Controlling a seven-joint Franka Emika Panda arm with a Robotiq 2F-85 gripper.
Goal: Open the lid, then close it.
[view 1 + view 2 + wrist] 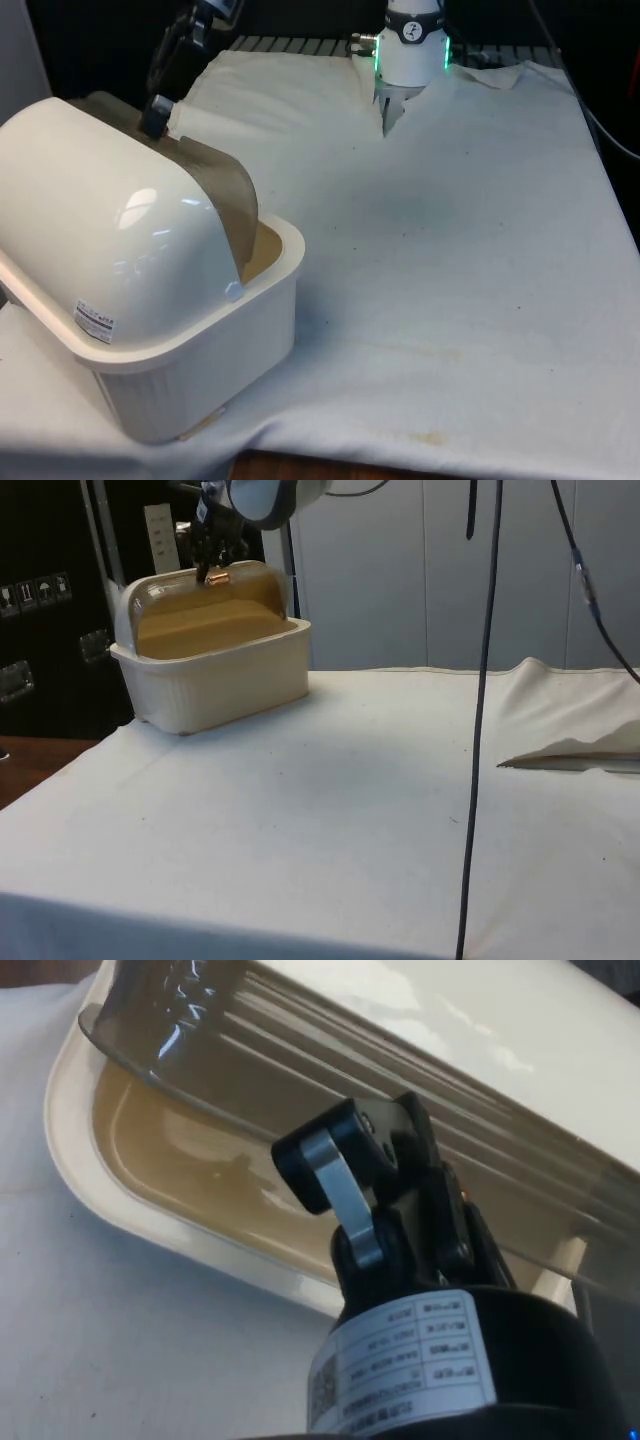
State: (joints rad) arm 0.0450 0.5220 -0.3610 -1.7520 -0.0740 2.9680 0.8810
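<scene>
The gripper (157,115) sits in the upper left of the front view, at the top of the lid (222,195). In the side view the gripper (213,572) is at the upper left too, its tip meeting a small copper-coloured handle (218,578) on the lid's (250,585) crest. The wrist view shows the fingers (335,1185) pressed together against the lid's (330,1055) ribbed smoky plastic; whether they pinch the handle or merely lie against it I cannot tell.

The lid is translucent and brown-tinted, rolled partway up, leaving a gap above the front rim of the box (200,370). In the front view the box fills the lower left, its rounded cream back and a label (96,324) turned to the camera. In the side view the box (225,675) stands at the left, on the white cloth (330,810), with its tan inside visible under the lid. In the wrist view the cream rim of the box (90,1185) curves below the lid's edge.
</scene>
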